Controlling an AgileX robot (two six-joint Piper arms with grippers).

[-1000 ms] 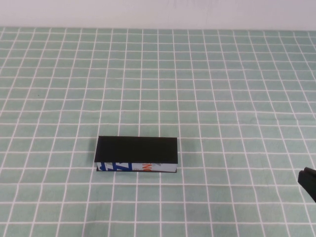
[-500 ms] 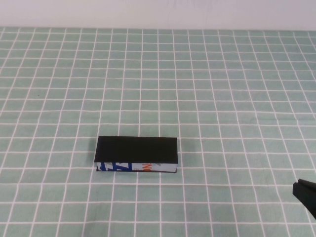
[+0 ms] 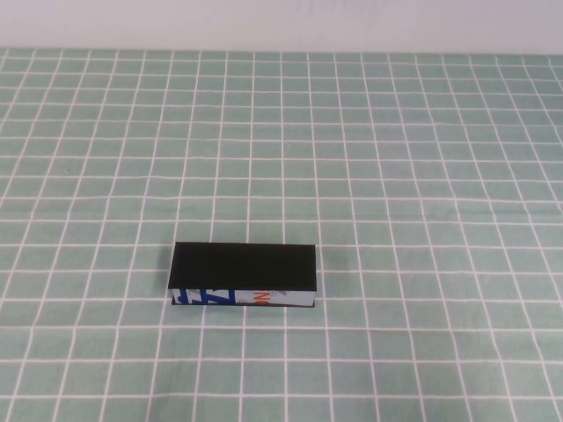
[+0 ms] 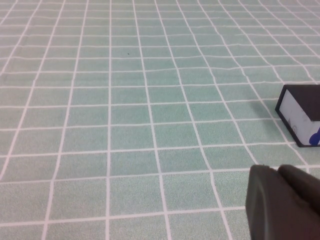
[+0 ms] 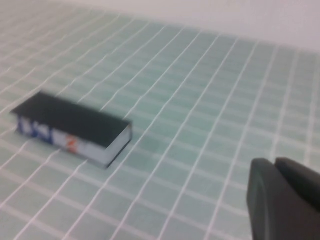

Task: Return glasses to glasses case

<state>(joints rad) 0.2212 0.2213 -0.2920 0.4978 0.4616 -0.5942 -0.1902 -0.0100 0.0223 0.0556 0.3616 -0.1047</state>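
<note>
Black glasses case (image 3: 244,277) unmoved, lid down; right gripper (image 5: 285,200), pinched closed, gone from high view.

Only obstacle on the table (image 3: 422,158): closed glasses case (image 3: 244,274), lid down. Left hand (image 4: 287,200) sits low with the case ahead and off to its right. Right hand (image 5: 287,195), fingers shut, well clear of the case; open cloth between them and all round.

The glasses case (image 3: 244,266) has a matt black lid and a smooth white printed front edge. The counter (image 3: 422,158) wears a matt green checked cloth. Each pincer looks like dull dark plastic.
</note>
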